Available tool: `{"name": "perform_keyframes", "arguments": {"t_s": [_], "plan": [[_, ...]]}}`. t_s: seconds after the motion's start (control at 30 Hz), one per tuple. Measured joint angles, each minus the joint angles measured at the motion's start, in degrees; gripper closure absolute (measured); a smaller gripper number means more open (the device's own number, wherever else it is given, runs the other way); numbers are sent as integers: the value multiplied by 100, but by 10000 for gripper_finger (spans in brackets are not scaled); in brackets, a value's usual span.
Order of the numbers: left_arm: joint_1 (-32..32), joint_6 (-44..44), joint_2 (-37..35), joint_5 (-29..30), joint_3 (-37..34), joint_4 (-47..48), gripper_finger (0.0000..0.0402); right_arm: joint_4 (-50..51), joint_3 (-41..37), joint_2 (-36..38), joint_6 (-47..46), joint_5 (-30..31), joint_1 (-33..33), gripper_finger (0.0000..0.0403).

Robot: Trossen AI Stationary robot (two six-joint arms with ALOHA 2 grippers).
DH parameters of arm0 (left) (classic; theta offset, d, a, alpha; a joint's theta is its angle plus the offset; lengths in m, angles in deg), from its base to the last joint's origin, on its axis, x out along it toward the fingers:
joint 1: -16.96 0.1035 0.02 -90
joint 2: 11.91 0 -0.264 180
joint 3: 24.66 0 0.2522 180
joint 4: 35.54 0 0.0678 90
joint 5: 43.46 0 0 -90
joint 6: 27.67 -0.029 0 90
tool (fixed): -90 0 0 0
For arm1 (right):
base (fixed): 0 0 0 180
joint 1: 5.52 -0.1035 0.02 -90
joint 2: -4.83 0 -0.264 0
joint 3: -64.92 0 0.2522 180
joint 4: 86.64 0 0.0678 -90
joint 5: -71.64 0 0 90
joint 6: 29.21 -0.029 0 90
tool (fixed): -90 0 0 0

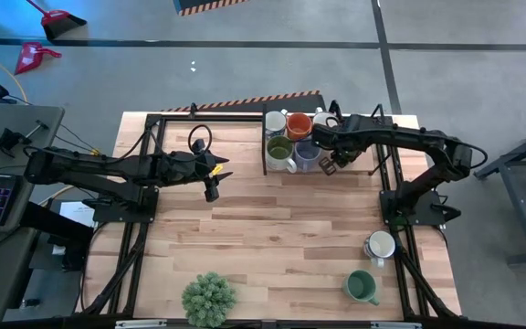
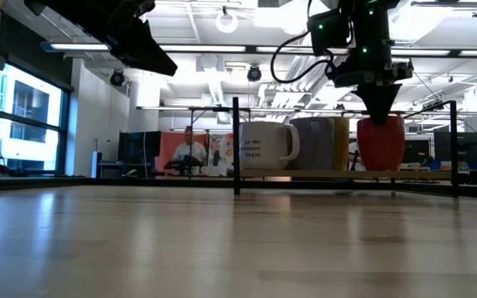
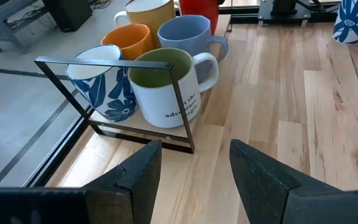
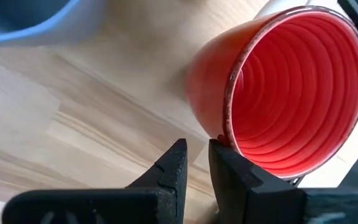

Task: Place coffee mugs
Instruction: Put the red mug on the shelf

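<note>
Several coffee mugs stand close together in a black-framed rack (image 1: pixel 265 155) at the table's far middle: a white one with an olive inside (image 3: pixel 166 87), blue-grey (image 3: pixel 188 37), orange (image 3: pixel 129 40), cream (image 3: pixel 148 12) and blue-flowered (image 3: pixel 101 81). My right gripper (image 4: pixel 196 152) is over the rack's right end, pointing steeply down and nearly shut beside a red mug (image 2: pixel 379 142). My left gripper (image 3: pixel 194 149) hangs open over the table left of the rack, with nothing between its fingers. My right gripper is beside the red mug's rim (image 4: pixel 224 134) without holding it, on the side nearest the wrist camera. Both fingers are outside the mug. The fingers come from above. The mug is upright, its base level with the other mugs' bases; whether it rests there I cannot tell.
A blue-flowered white mug (image 1: pixel 380 245) and a dark green mug (image 1: pixel 362 287) stand near the table's right front. A bushy potted plant (image 1: pixel 208 297) sits at the near edge. The middle of the wooden tabletop (image 1: pixel 272 219) is bare.
</note>
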Motion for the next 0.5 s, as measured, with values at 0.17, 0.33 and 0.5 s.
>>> {"name": "perform_keyframes", "arguments": {"t_s": [0.17,0.33,0.5], "plan": [[-2,0,0,0,0,0,222,-7,0,0,140,123,201,345],[0,0,0,0,0,2,222,-58,0,0,362,157,413,345],[-2,0,0,0,0,2,222,-183,0,0,546,156,586,345]]}}
